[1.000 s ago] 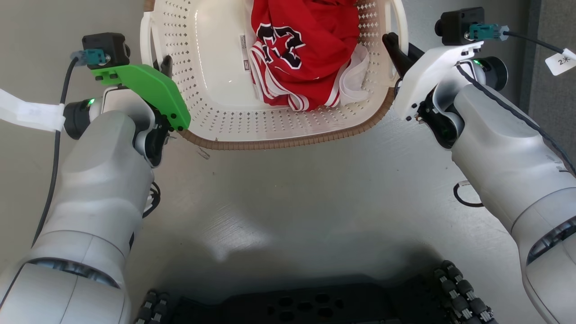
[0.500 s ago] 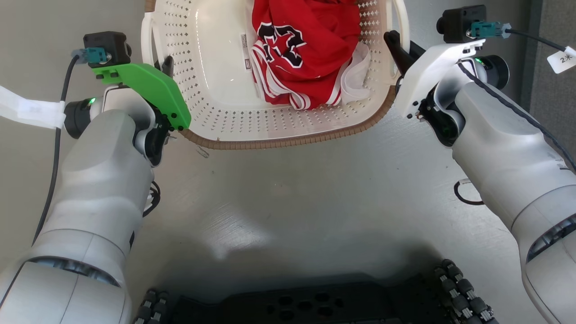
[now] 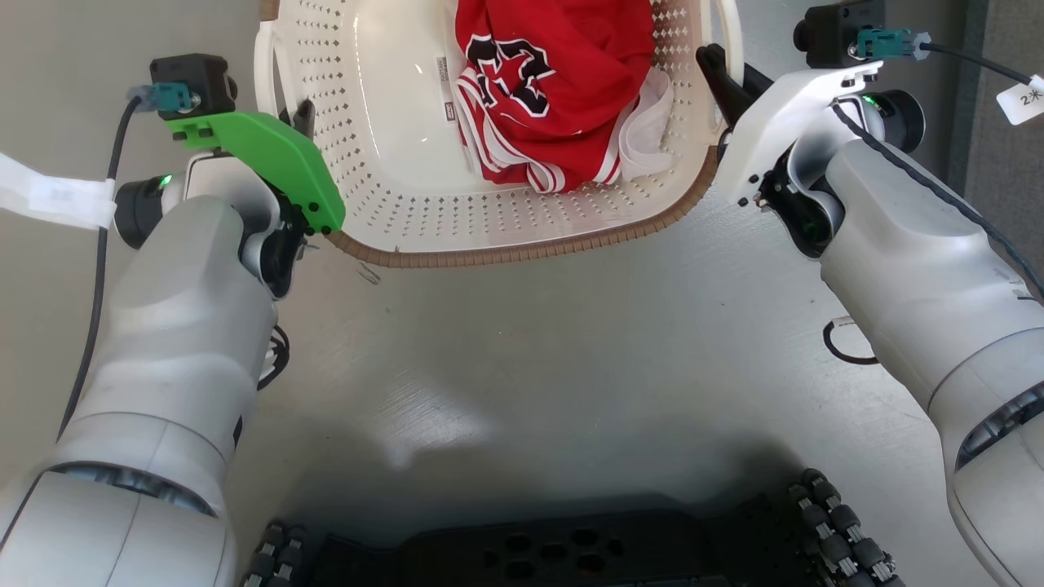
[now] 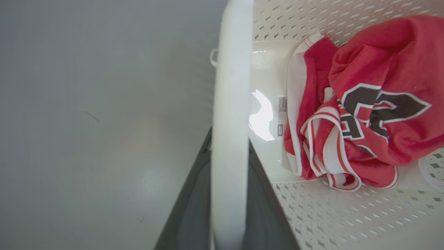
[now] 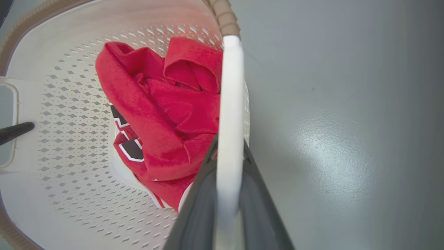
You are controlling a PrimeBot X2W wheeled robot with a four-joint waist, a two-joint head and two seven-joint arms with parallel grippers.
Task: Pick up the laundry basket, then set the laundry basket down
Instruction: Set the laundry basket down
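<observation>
Your left jaws: two dark fingers clamped on the smooth white side handle [image 4: 230, 86]. Your right jaws: likewise clamped on the opposite white handle [image 5: 230, 86]. Between them: cream-white perforated plastic laundry basket [image 3: 391, 196], rounded-rectangular, brown woven-look rim. Inside: crumpled red fabric jersey [image 3: 563, 81], white-striped trim, black lettering. Beneath: glossy pale grey floor [image 3: 571, 350]; contact with it cannot be told.

The glossy pale grey floor [image 3: 522, 350] bears a small dark scuff [image 3: 369, 275], nearer the robot than the left pincer [image 3: 303, 114]. Whether the cream-white perforated plastic laundry basket [image 3: 489, 259], between it and the right pincer [image 3: 711, 59], touches the floor is unclear.
</observation>
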